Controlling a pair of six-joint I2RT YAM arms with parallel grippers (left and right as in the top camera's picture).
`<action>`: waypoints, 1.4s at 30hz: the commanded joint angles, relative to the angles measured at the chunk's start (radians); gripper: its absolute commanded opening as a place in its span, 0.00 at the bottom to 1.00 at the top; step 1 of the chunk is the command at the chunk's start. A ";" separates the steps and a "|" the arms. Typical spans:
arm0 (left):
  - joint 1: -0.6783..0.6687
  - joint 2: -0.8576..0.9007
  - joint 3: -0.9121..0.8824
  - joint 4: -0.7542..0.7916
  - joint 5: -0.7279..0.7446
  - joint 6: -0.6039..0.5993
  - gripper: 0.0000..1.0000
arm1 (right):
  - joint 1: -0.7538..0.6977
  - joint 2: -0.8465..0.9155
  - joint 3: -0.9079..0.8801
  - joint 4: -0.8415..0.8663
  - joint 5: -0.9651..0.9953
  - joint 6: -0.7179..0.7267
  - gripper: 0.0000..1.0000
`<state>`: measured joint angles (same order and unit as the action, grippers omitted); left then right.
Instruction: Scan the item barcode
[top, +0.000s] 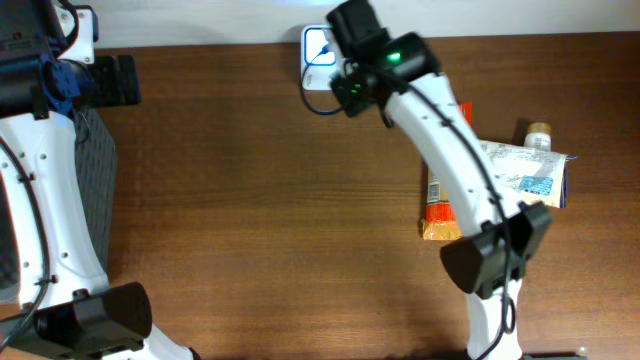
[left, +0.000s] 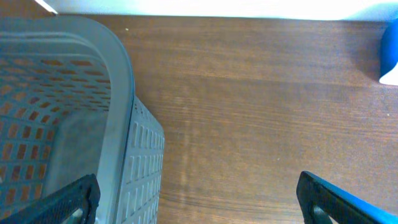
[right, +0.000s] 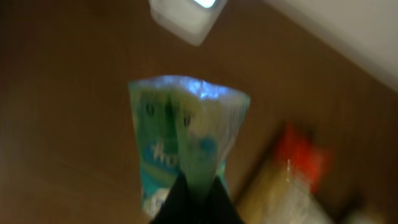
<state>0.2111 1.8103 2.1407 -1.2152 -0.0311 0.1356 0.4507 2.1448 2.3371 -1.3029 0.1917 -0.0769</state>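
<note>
- Nearest me, along the near edge of the tabletop (top: 250, 200), there are only the two arm bases. Nothing for the job sits there.
- Toward the right edge lies the waiting stock: an orange packet (top: 438, 205), a white pouch (top: 520, 170) beside it and a small capped bottle (top: 538, 135) just behind. The right arm crosses over them, so I can't say how they overlap.
- By the left edge stands a grey basket (left: 121, 93), I'd guess for goods already scanned. The wrist camera shows only part of its floor, and that part looks bare.
- The left gripper (left: 196, 190) hangs just beside the basket's wall with its fingers spread wide, holding nothing. It seems parked out of the way.
- At the far edge, right of the middle, the right gripper (right: 188, 190) has its fingers pressed tight on one end of a green packet (right: 186, 124). The packet juts out ahead of them toward the white scanner (right: 185, 18). Held by the end like that, its faces stay free to show to the reader, I judge.
- The packet is near the scanner but apart from it.
- The wrist view is blurred, so the print is unreadable. I can find no barcode, nor tell which face looks at the scanner.
- From overhead the gripper hides the packet almost wholly.
</note>
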 joint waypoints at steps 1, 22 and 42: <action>0.008 -0.016 0.015 0.001 0.001 0.013 0.99 | -0.090 0.056 -0.070 -0.188 -0.024 0.233 0.04; 0.008 -0.016 0.015 0.001 0.001 0.013 0.99 | -0.172 -0.214 0.311 -0.396 -0.162 0.261 0.99; 0.008 -0.016 0.015 0.001 0.001 0.013 0.99 | -0.294 -1.009 -0.351 0.063 -0.071 0.264 0.99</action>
<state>0.2111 1.8103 2.1407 -1.2148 -0.0307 0.1356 0.2188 1.2427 2.2097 -1.3674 0.1780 0.1883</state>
